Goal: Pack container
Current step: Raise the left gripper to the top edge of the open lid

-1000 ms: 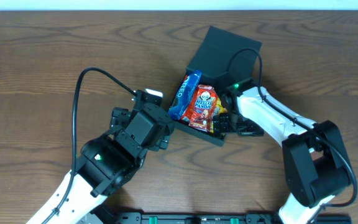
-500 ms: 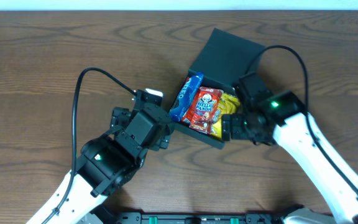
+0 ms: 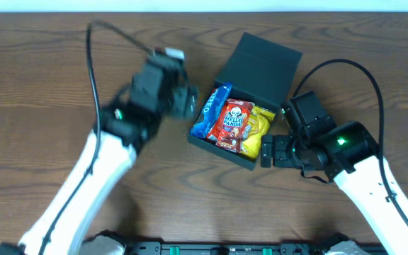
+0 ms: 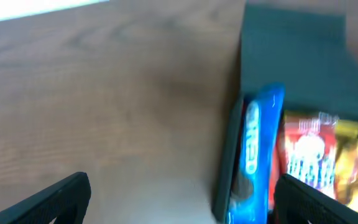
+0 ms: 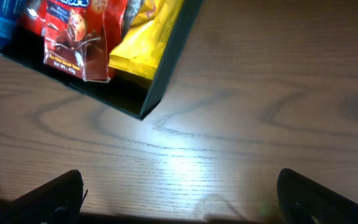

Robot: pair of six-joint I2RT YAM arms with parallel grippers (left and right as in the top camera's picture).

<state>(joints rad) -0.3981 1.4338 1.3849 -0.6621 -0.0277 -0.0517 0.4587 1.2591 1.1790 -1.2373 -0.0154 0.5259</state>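
Dark and matte from overhead, cornerwise on the table (image 3: pixel 41 64): container (image 3: pixel 225 151) with flap (image 3: pixel 261 60) open at its far-right end, blue packet (image 3: pixel 211 110), red packet (image 3: pixel 231 122) and yellow packet (image 3: pixel 255 129) side by side inside, long axes toward that flap; left gripper (image 3: pixel 184 100), blurred, just off the left wall, right gripper (image 3: pixel 269 151) just off the near-right corner, both spread wide and empty, the right perhaps nearer the flap. From the left wrist, fingers (image 4: pixel 48 199) well apart, container (image 4: pixel 291 56) ahead and rightward. From the right wrist, fingers (image 5: pixel 42 196) apart over table, container (image 5: pixel 173 59) corner up-left, so likely a swing of the left gripper round the blue side to reach the flap.
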